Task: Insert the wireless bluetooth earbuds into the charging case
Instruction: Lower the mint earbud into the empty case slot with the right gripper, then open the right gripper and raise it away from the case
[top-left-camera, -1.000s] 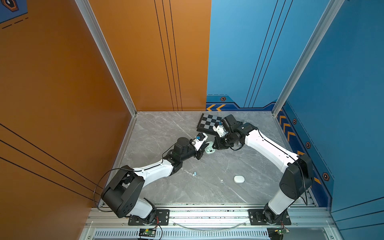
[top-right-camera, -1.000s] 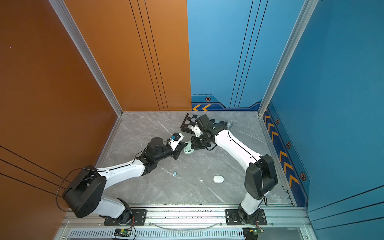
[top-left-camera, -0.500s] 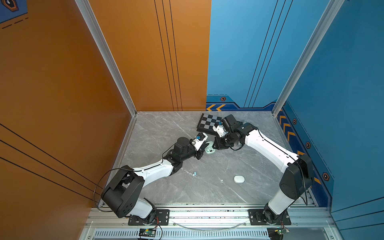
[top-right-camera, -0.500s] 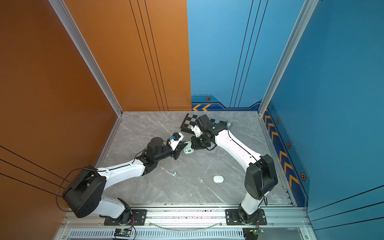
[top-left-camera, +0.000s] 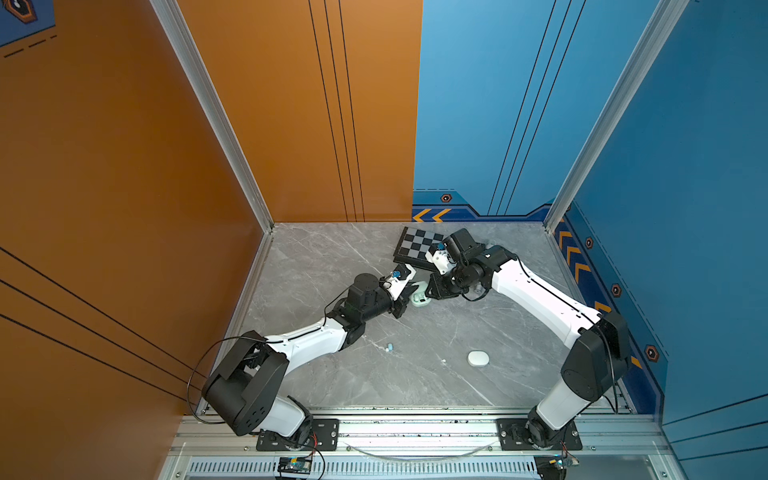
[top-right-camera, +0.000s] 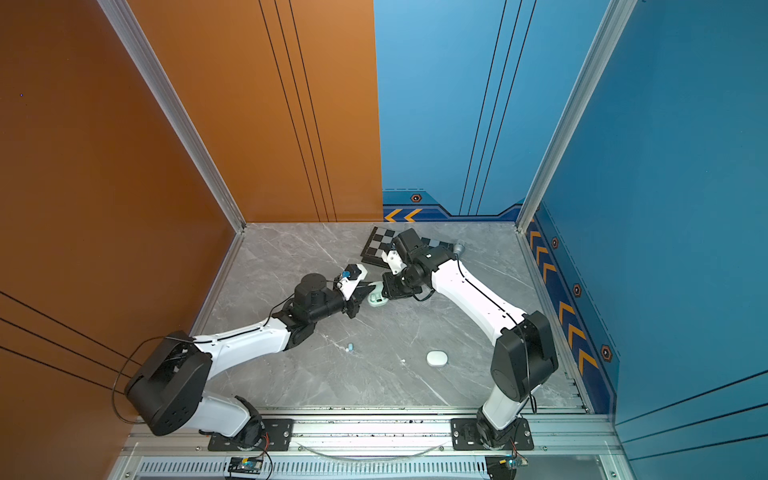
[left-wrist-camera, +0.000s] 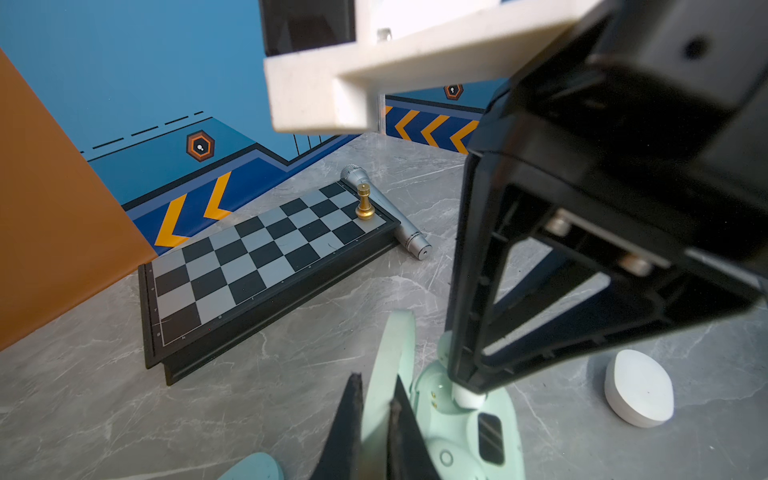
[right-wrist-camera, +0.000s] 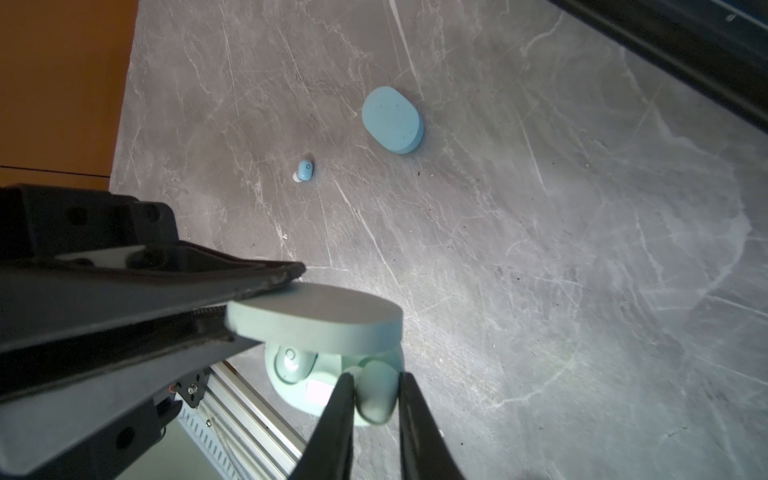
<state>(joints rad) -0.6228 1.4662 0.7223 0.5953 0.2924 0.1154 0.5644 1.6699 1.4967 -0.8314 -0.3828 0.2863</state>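
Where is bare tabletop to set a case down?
Bare: back-left grey marble tabletop between orange wall and black-and-silver chessboard; front strip by white oval case. Crowded: centre, left gripper and right gripper at open mint-green charging case.

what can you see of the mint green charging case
The mint green charging case looks like smooth matte plastic, pill-shaped, held open above the grey table. The left gripper pinches its raised lid. A seated earbud fills one socket; the right gripper holds a second earbud at the other socket.
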